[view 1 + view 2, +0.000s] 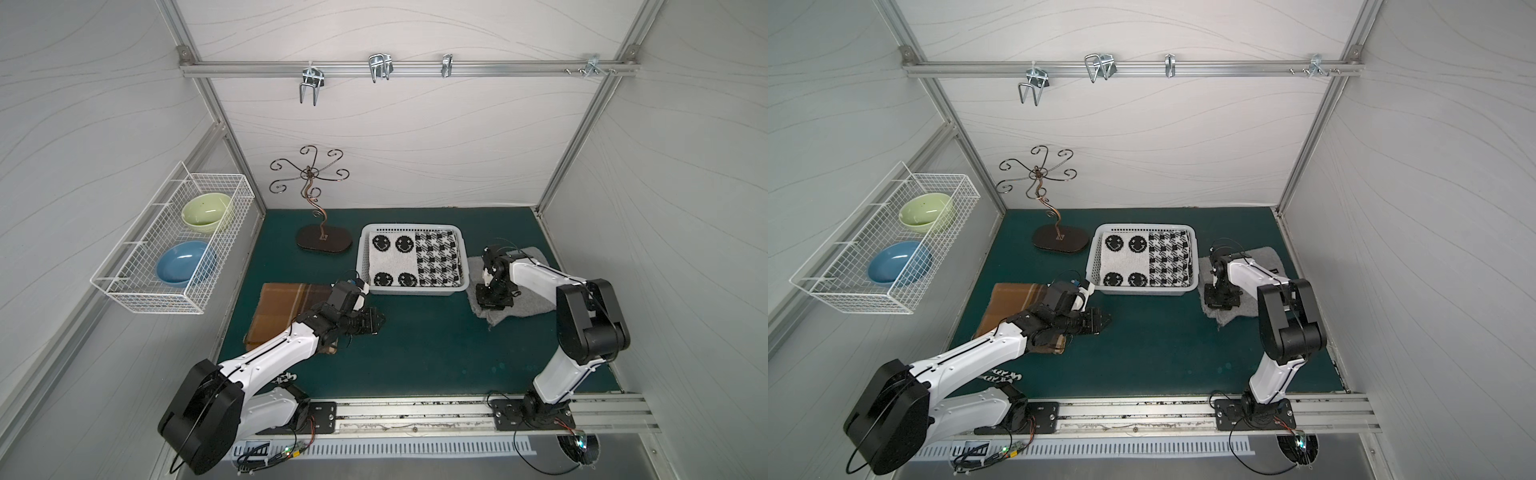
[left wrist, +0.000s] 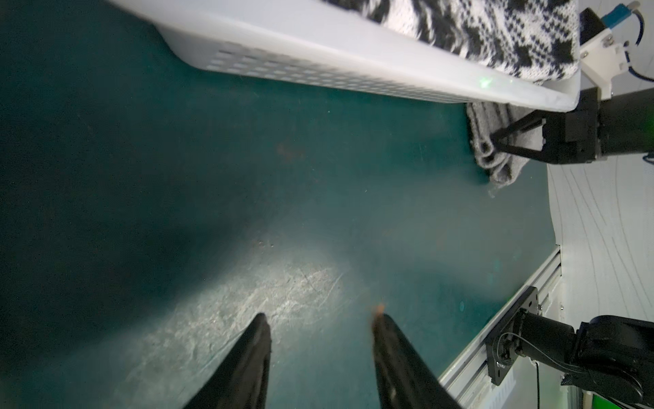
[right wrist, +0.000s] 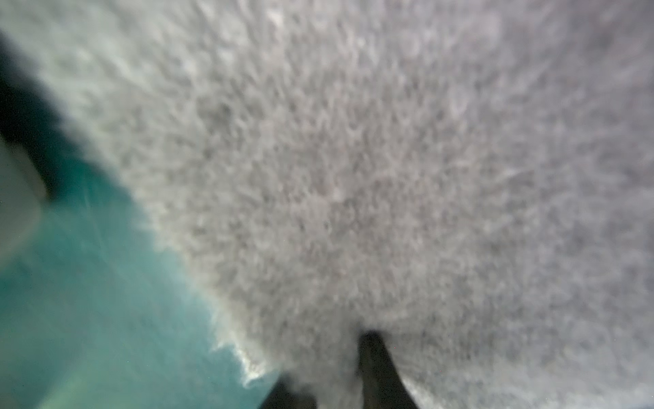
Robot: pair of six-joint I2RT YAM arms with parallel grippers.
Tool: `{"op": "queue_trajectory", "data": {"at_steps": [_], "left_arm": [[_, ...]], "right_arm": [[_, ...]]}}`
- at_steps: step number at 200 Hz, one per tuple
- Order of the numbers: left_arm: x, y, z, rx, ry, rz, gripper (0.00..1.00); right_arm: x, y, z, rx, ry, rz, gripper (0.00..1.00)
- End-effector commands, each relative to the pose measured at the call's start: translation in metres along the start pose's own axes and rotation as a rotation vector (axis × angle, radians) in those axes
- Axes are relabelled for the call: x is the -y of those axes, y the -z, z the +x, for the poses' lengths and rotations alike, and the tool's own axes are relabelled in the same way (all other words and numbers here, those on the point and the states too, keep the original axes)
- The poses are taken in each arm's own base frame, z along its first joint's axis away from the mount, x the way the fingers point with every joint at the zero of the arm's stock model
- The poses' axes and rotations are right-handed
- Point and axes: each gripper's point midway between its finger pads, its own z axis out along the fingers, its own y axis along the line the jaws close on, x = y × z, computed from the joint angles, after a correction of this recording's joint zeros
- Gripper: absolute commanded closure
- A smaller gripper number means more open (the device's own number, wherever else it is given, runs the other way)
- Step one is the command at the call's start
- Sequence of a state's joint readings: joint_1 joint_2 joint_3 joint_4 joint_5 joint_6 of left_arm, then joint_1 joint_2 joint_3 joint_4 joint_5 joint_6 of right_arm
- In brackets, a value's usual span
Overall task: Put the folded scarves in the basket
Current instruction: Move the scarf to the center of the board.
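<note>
Entry: folded grey scarf, outside the basket, just right of it. We find the right gripper, the nearer one, clamped on the scarf's edge by the basket's front corner. The left gripper is splayed and empty.

Clear counter in front of the basket
A brown scarf lies left of it, a grey scarf just right, a wire stand behind-left; a patterned scarf fills it.
</note>
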State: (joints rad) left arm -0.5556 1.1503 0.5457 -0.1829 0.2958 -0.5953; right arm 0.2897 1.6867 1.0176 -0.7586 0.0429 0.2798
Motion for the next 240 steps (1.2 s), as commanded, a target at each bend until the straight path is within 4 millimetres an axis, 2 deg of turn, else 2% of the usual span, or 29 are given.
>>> {"op": "queue_trajectory", "data": {"at_steps": [1, 37, 74, 94, 128, 149, 174, 210, 223, 240], "left_arm": [[0.014, 0.007, -0.01, 0.048, -0.012, 0.053, 0.5], [0.01, 0.007, -0.003, 0.038, 0.003, 0.051, 0.5], [0.01, 0.007, 0.001, 0.039, 0.018, 0.058, 0.5], [0.012, 0.007, 0.003, 0.038, 0.022, 0.066, 0.5], [0.012, 0.003, 0.011, 0.027, 0.017, 0.053, 0.5], [0.013, -0.001, 0.015, 0.021, 0.018, 0.047, 0.49], [0.013, -0.007, 0.019, 0.018, 0.031, 0.058, 0.49], [0.012, -0.008, 0.024, 0.014, 0.03, 0.045, 0.49], [0.01, -0.008, 0.028, 0.011, 0.032, 0.039, 0.49], [0.008, -0.006, 0.03, 0.017, 0.041, 0.038, 0.49]], "right_arm": [[-0.005, -0.008, 0.037, -0.075, -0.018, -0.015, 0.85], [-0.013, -0.012, 0.079, -0.085, 0.0, -0.01, 0.88], [-0.042, 0.008, 0.104, -0.054, 0.076, 0.042, 0.87], [-0.058, 0.003, 0.12, -0.073, 0.129, 0.008, 0.86], [-0.06, -0.003, 0.145, -0.086, 0.168, 0.054, 0.85], [-0.069, -0.003, 0.156, -0.074, 0.205, 0.065, 0.85], [-0.1, -0.005, 0.165, -0.058, 0.271, 0.013, 0.84], [-0.142, -0.014, 0.162, -0.058, 0.33, -0.011, 0.83], [-0.164, -0.016, 0.16, -0.062, 0.348, -0.065, 0.81], [-0.207, -0.009, 0.159, -0.059, 0.373, -0.228, 0.73]]}}
